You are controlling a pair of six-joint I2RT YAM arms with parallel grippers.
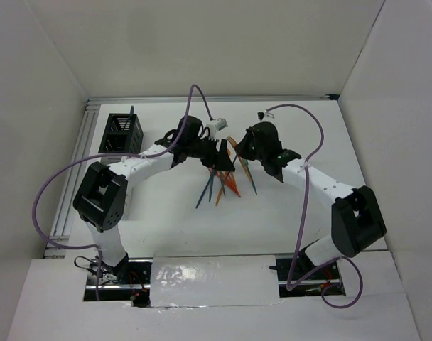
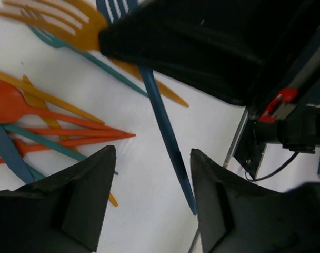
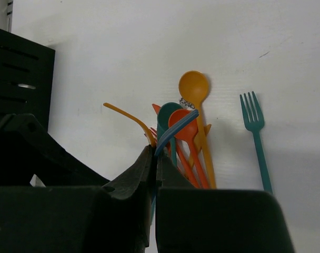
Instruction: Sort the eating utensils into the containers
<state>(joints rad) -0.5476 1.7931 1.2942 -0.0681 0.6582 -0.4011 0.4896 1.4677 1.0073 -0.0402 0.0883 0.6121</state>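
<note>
Orange and teal utensils (image 1: 220,186) lie in a loose pile mid-table. My right gripper (image 1: 246,163) is over the pile's far end. In the right wrist view it (image 3: 156,153) is shut on a blue utensil (image 3: 177,128). A yellow-orange one (image 3: 127,116) curves out at the fingertips; I cannot tell if it is pinched too. My left gripper (image 1: 224,165) faces it, open and empty (image 2: 152,150). A blue fork's handle (image 2: 165,132) is in the air between its fingers, held by my right gripper. Orange spoons (image 2: 23,105) lie to its left. The black mesh bin (image 1: 121,133) stands far left. The white bins are mostly hidden under my left arm.
A teal fork (image 3: 256,137) lies apart to the right of the pile. A teal utensil (image 1: 132,111) stands in the black bin. A metal rail frame (image 1: 69,181) runs along the table's left edge. The two grippers are very close together over the pile.
</note>
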